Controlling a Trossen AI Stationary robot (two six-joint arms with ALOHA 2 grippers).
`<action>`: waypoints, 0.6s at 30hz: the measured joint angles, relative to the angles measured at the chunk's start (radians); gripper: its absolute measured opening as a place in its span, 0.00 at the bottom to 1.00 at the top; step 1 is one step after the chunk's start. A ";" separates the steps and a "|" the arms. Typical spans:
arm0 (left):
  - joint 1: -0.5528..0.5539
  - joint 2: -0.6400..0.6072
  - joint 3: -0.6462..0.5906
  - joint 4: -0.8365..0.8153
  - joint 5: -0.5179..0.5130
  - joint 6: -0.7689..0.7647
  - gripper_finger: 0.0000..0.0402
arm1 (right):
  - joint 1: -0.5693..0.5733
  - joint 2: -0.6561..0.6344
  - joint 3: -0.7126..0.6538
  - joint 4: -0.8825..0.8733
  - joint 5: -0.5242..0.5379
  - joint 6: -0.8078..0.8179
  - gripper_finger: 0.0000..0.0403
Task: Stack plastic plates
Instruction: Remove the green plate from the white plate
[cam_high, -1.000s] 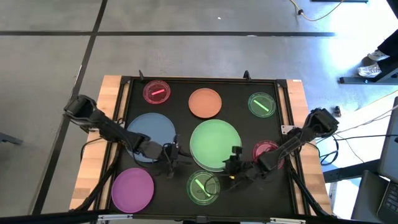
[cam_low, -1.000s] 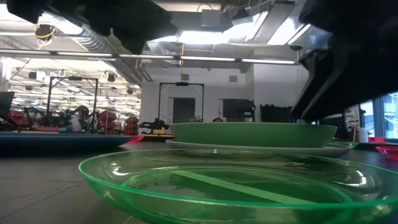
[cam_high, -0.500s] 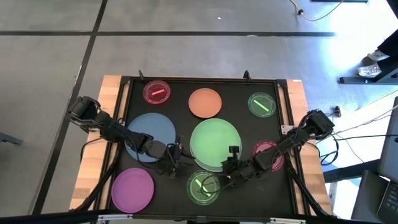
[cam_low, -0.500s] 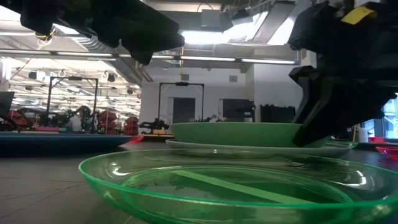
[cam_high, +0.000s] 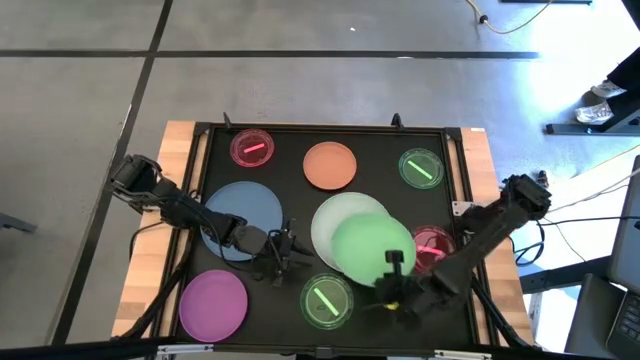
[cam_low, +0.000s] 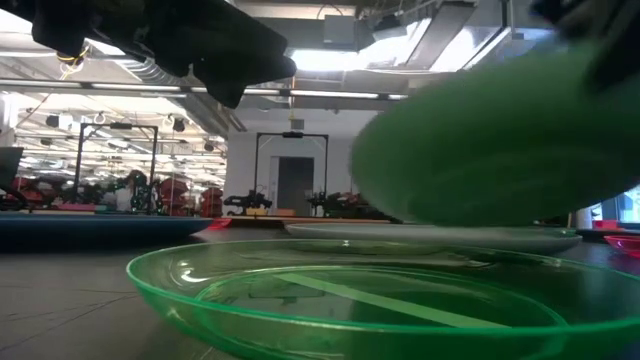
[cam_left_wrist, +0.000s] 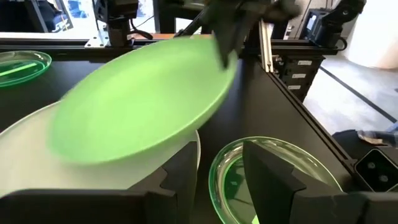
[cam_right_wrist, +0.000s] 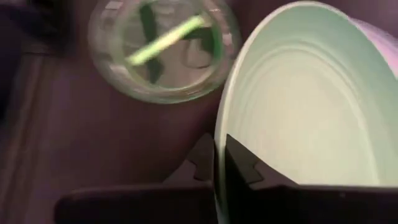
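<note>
Light green plate (cam_high: 372, 247) in closed right tool (cam_high: 393, 283); left tool (cam_high: 283, 250) open; no legible writing.

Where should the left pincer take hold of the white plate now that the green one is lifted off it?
Take the white plate by its bare rim on the side facing the left pincer. It lies flat, and the green plate, shut in the right pincer, hangs tilted over its other side, so a low sideways approach onto the lip seems best.

Both arms are showing as dark, slender, jointed links with black cabling trailing along them. The right gripper (cam_high: 393, 283) is wearing a yellow mark; the left gripper (cam_high: 281, 251) is showing blocky black fingers (cam_left_wrist: 268, 177).
</note>
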 joint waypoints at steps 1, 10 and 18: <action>0.000 0.000 0.000 0.000 0.000 0.000 0.31 | 0.021 0.000 0.027 -0.025 -0.015 0.032 0.01; 0.000 0.000 0.000 0.004 0.000 -0.002 0.31 | 0.235 0.000 0.119 -0.036 -0.056 0.421 0.01; -0.003 0.000 0.000 0.004 0.000 -0.002 0.31 | 0.384 0.069 0.119 0.032 -0.045 0.741 0.00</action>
